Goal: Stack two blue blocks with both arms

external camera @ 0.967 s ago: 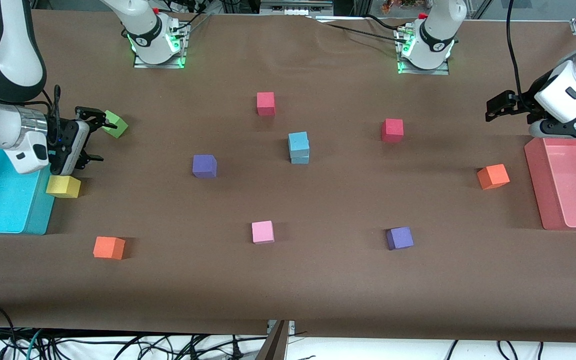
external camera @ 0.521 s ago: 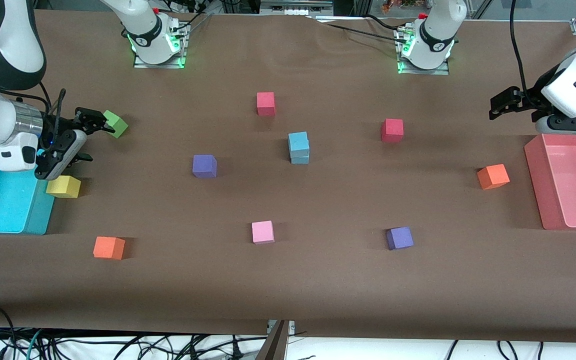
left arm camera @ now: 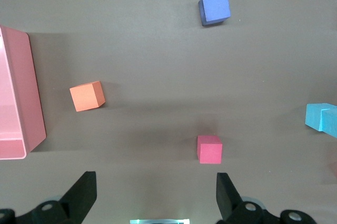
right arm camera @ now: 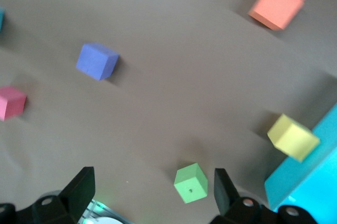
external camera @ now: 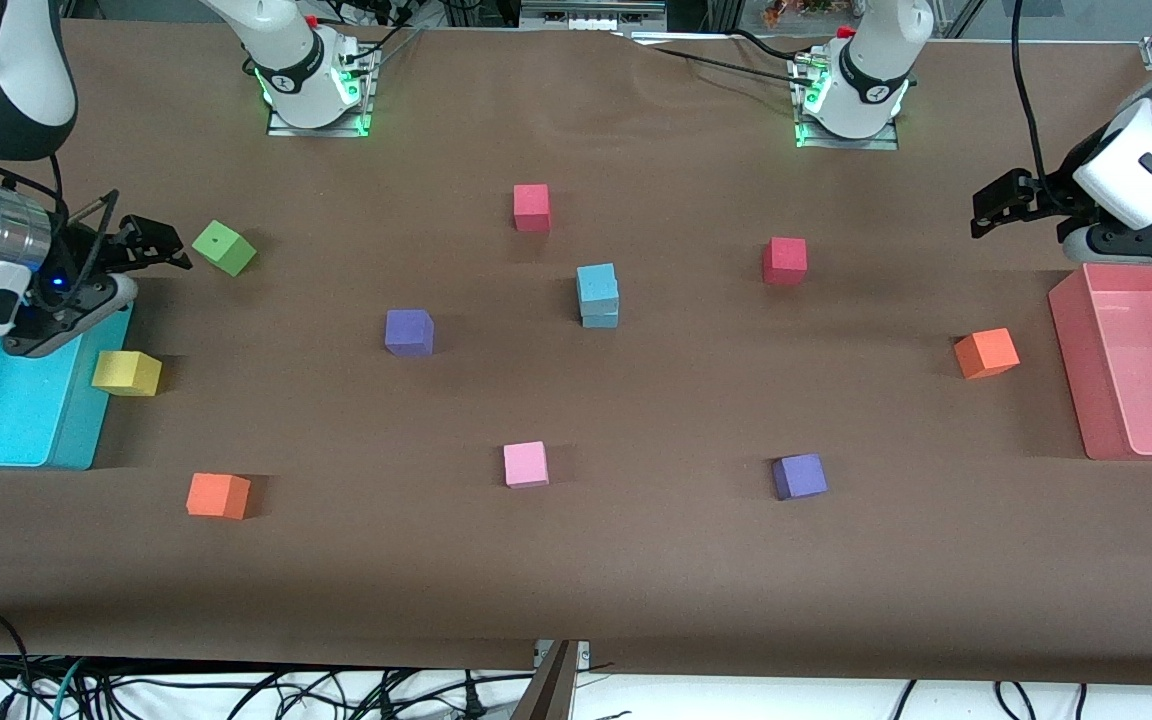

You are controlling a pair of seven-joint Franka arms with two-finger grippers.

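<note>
The blue blocks (external camera: pixel 597 294) sit stacked mid-tabletop; my left end effector (external camera: pixel 986 208) and right end effector (external camera: pixel 151 243) hang wide open, empty, over opposite ends; nothing remains, I judge.

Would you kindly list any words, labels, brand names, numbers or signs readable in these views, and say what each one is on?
None can be read.
Round dark emblem on each arm base: too small to read.
Blue blocks, the other cubes, cyan bin and pink bin: plain, no print.
Green cube: a small dark dot only, no text.
</note>
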